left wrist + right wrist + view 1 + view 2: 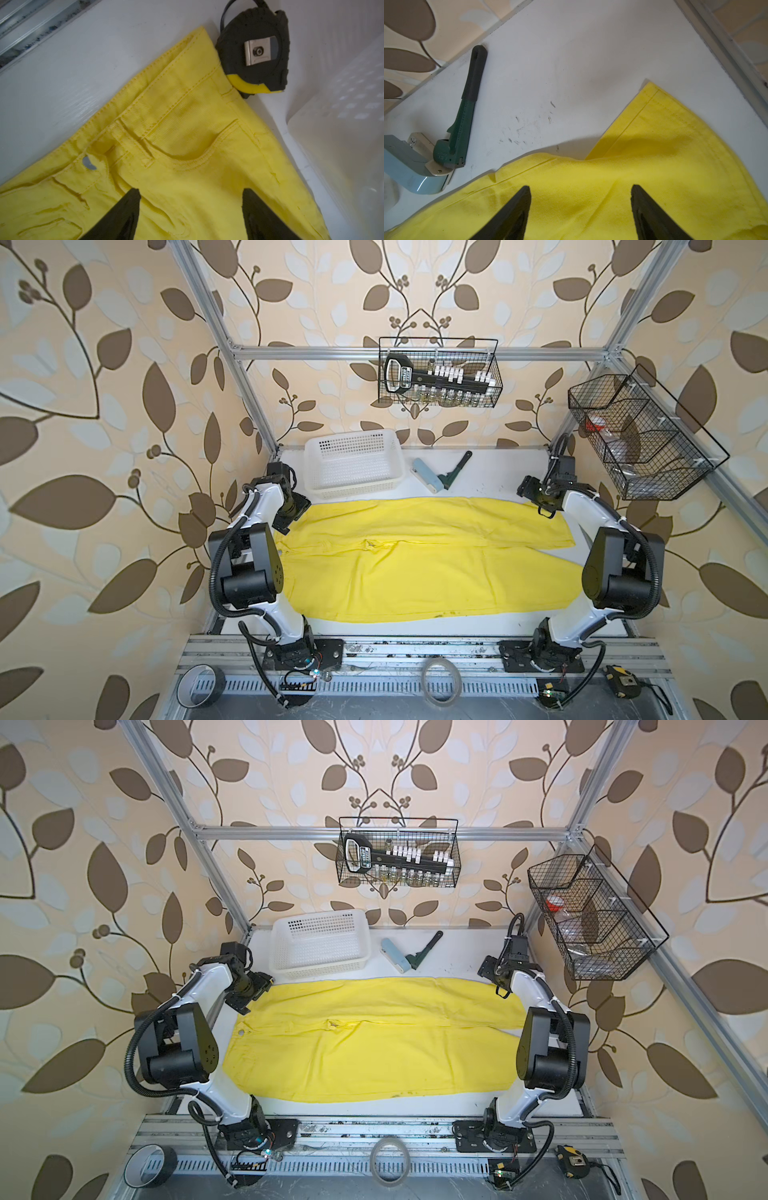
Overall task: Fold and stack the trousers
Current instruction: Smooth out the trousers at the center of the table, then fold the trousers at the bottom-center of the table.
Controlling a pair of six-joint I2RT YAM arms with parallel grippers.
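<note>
Across the white counter (490, 475) the yellow trousers (415, 568) lie unfolded, waistband by the left arm, 2 legs reaching right. Over the front pocket the left end effector (190, 192) stands open; the right end effector (580, 188) is open near the far leg's hem.

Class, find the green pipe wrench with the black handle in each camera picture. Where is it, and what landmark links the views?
Top view: green pipe wrench with black handle, back of table, right of the white perforated plastic basket.
Top view: wrench, same spot.
Left wrist: not in it.
Right wrist: on bare table, head by a light blue device.
Shared landmark: bright yellow trousers, in every view.
</note>
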